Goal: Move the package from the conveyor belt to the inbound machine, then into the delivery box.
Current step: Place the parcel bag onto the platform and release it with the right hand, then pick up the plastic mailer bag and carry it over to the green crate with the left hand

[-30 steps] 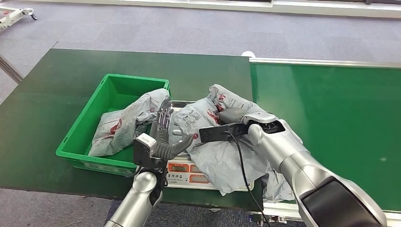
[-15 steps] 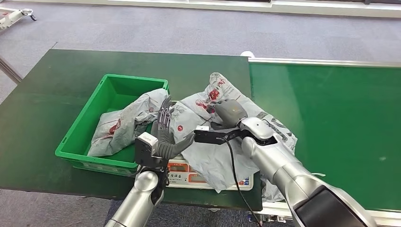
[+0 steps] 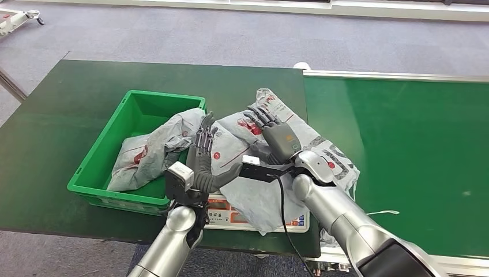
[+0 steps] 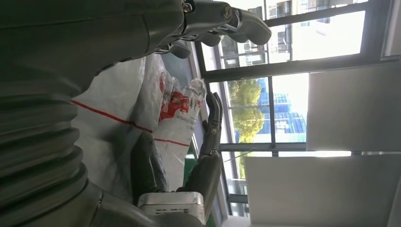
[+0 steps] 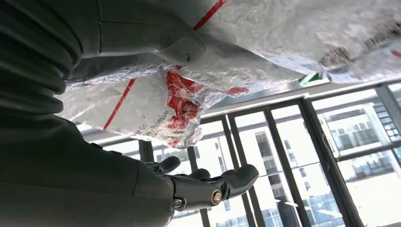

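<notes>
A crumpled grey package (image 3: 254, 184) with red print lies across the inbound machine (image 3: 228, 216), a flat scale with a display at the table's front edge. My right hand (image 3: 272, 131) rests on the package's far part with its fingers spread and straight. In the right wrist view the thumb (image 5: 156, 40) touches the package (image 5: 283, 42) while the fingers (image 5: 213, 189) stand free of it. My left hand (image 3: 202, 158) stands upright against the package's left side, fingers extended and holding nothing. The left wrist view shows the package (image 4: 127, 109) close by.
A green delivery box (image 3: 101, 156) stands left of the scale with another grey package (image 3: 144, 153) hanging over its right wall. The green conveyor belt (image 3: 403, 144) runs on the right. The dark green table (image 3: 57, 115) carries the box and scale.
My right hand has uncurled from a fist on the package and now lies with fingers spread. The package has settled flatter on the scale. My left hand has barely moved.
</notes>
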